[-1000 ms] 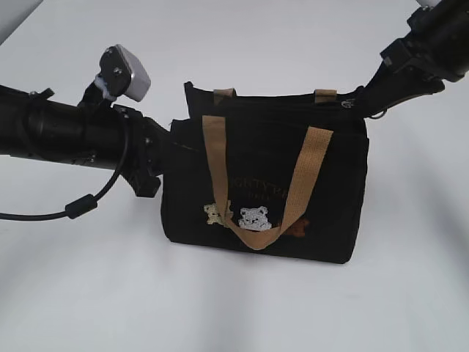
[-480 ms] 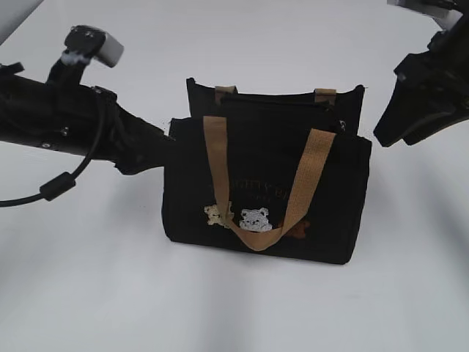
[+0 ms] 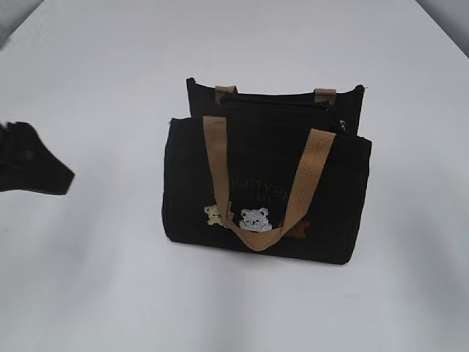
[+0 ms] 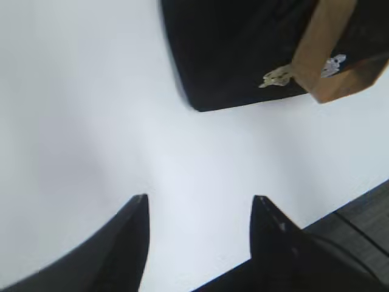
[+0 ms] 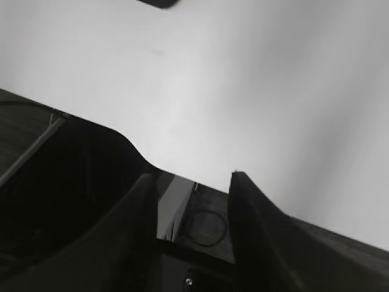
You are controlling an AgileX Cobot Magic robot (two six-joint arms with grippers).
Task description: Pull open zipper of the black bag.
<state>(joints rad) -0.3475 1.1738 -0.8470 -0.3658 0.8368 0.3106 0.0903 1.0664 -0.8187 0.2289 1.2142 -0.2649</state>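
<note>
The black bag [image 3: 265, 183] stands upright in the middle of the white table, with tan straps [image 3: 216, 161] and small bears on its front. Its zipper [image 3: 282, 107] runs along the top, and the slider looks to sit near the right end [image 3: 339, 122]. My left gripper [image 4: 199, 204] is open and empty over bare table, well to the left of the bag [image 4: 237, 55]. In the exterior view it is a dark blur [image 3: 44, 172] at the left edge. My right gripper [image 5: 191, 179] is open and empty, away from the bag and out of the exterior view.
The white table [image 3: 110, 293] spreads on all sides of the bag. Under the right gripper the table's edge [image 5: 182, 176] meets dark equipment [image 5: 61, 201]. A dark strip [image 4: 358, 213] borders the table in the left wrist view.
Both grippers have opened and drawn back from the bag's top ends, the left one to the left edge and the right one out of the exterior view. The bag stays in place.
</note>
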